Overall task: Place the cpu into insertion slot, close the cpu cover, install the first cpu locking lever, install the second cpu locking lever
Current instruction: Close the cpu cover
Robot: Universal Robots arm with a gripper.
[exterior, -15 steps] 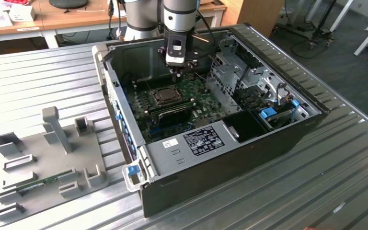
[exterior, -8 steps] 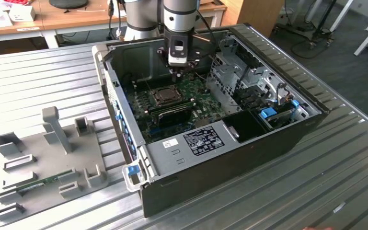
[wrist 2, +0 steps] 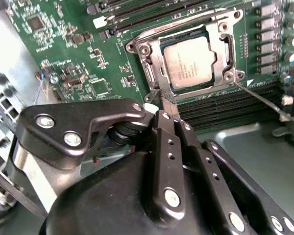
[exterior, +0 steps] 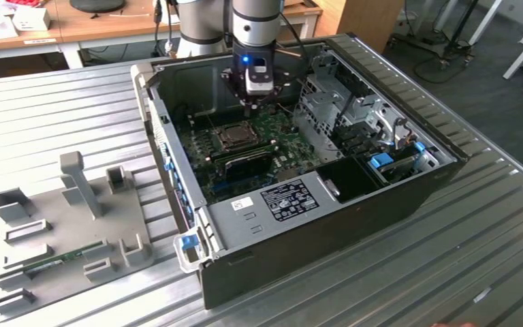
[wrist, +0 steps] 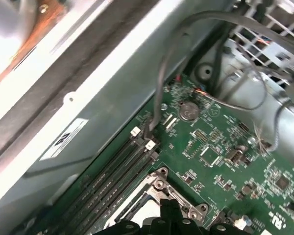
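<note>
Risk, as judged: the gripper (wrist 2: 165, 104), fingers closed with nothing visible between them, is resting its tip at a corner of the cover (wrist 2: 154, 71). A slip here could be scraping the board (wrist 2: 63, 49) or dragging the cover askew. The cpu (wrist 2: 188, 61) is sitting in the slot (exterior: 236, 136), with the cover lying flat around it. A thin lever (wrist 2: 260, 100), apparently unlatched, could be springing up. The arm (exterior: 252, 27) is reaching straight down into the case (exterior: 407, 197).
</note>
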